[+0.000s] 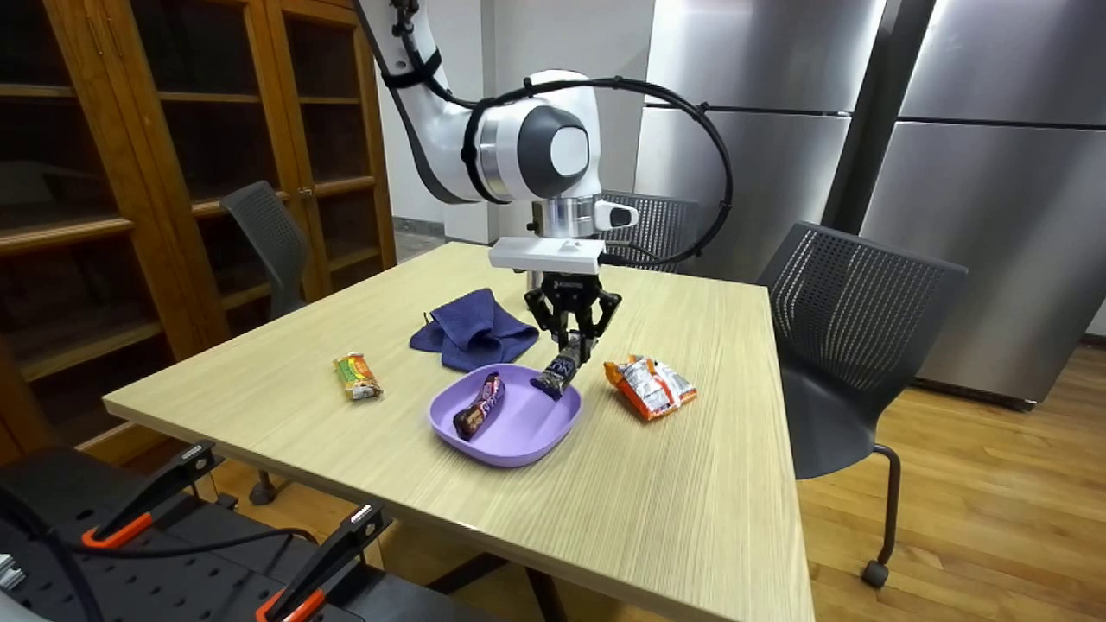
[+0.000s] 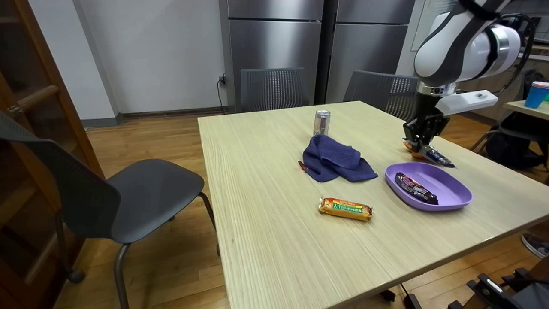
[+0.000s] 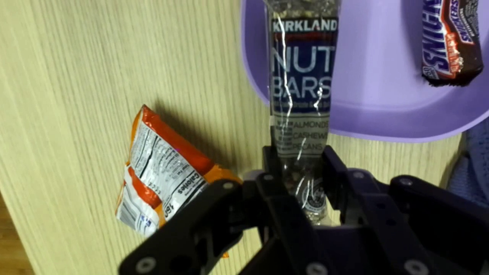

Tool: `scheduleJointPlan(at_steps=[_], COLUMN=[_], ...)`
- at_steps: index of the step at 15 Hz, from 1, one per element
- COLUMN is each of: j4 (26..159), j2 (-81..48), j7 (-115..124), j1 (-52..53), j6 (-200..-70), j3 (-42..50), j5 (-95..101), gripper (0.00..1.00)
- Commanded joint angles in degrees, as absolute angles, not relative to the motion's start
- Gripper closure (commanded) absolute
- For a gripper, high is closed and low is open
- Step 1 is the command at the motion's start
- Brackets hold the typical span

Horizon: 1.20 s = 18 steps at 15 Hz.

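arm (image 1: 510, 147): bends down over the desk (image 1: 691, 518), fingers (image 3: 338, 172) pointing downward | fingers: clamped on the nut bar (image 3: 301, 84) near one end | nut bar: slopes down from between them, far end over the edge of the purple plate (image 1: 527, 423)

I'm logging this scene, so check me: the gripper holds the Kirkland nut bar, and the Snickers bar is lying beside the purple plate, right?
Not quite: the Snickers bar lies in the purple plate, not beside it, as the wrist view shows. The gripper does hold the Kirkland nut bar.
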<state>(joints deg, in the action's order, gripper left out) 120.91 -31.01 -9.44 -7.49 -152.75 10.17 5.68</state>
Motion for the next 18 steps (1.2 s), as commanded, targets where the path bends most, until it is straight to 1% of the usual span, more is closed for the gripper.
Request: scheduleJointPlan(at_steps=[1,10,18], j4=[124.9,133.3,135.0], j2=[-28.2,-24.4,-25.0], j7=[-8.0,-5.3,-1.6], j1=[-6.4,-2.7,-1.2], j6=[-153.9,-157.2,-156.1], j3=[9.8,11.0,11.1], j5=[7.9,10.6,11.0], gripper=[0.92,0.92,0.92])
